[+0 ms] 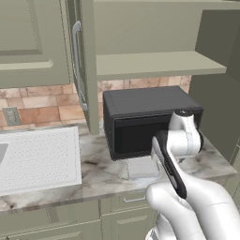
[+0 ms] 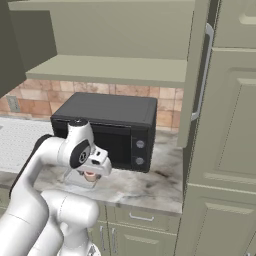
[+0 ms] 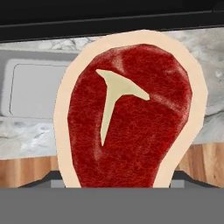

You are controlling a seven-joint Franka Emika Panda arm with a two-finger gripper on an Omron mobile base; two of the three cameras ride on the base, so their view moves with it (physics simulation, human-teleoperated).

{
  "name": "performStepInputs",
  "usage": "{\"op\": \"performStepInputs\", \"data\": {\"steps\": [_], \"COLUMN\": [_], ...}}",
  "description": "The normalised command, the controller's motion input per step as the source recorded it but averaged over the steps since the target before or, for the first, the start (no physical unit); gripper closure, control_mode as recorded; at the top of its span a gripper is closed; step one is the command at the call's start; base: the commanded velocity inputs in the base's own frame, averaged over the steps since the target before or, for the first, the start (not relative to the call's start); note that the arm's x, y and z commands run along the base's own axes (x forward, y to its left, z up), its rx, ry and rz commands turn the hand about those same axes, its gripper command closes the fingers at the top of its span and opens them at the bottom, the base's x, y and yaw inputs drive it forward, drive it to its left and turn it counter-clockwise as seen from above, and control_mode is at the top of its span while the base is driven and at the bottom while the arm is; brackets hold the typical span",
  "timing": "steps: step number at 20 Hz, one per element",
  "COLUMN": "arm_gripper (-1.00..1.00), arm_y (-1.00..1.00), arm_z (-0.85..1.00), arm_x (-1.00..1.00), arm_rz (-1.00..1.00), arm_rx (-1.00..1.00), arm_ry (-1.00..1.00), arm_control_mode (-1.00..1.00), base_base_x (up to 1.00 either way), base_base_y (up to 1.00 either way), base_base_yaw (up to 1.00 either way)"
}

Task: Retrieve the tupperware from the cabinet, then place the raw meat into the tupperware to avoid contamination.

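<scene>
No readable text, labels or numbers appear on anything.

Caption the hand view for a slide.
Raw steak held in the gripper above the marble counter, with the grey tupperware beyond, before the microwave.

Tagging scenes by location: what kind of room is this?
A rendered kitchen: black microwave on a marble counter, open sage-green wall cabinet above, tile backsplash, and a raw steak at the gripper.

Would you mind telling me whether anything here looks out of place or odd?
Only the cabinet: its doors hang wide open over the microwave. The raw meat hangs upright at the fingers, just to the right of the tupperware on the counter.
</scene>
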Motion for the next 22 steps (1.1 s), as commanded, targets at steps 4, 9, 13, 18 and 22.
{"op": "performStepInputs", "data": {"steps": [4,9,13,18,22], "arm_gripper": [1.00,1.00,1.00,1.00,1.00], "arm_y": [0.03,0.09,0.13,0.15,0.22], "arm_z": [0.02,0.16,0.23,0.22,0.10], "arm_x": [0.07,0.00,0.00,0.00,0.00], "arm_rz": [-0.28,-0.29,-0.29,-0.28,-0.28], "arm_rx": [0.07,0.11,0.10,0.07,0.05], "arm_ry": [0.00,-0.01,-0.03,-0.04,-0.01], "arm_control_mode": [-1.00,-1.00,-1.00,-1.00,-1.00], "base_base_x": [0.00,0.00,0.00,0.00,0.00], "base_base_y": [0.00,0.00,0.00,0.00,0.00], "base_base_yaw": [0.00,0.00,0.00,0.00,0.00]}}
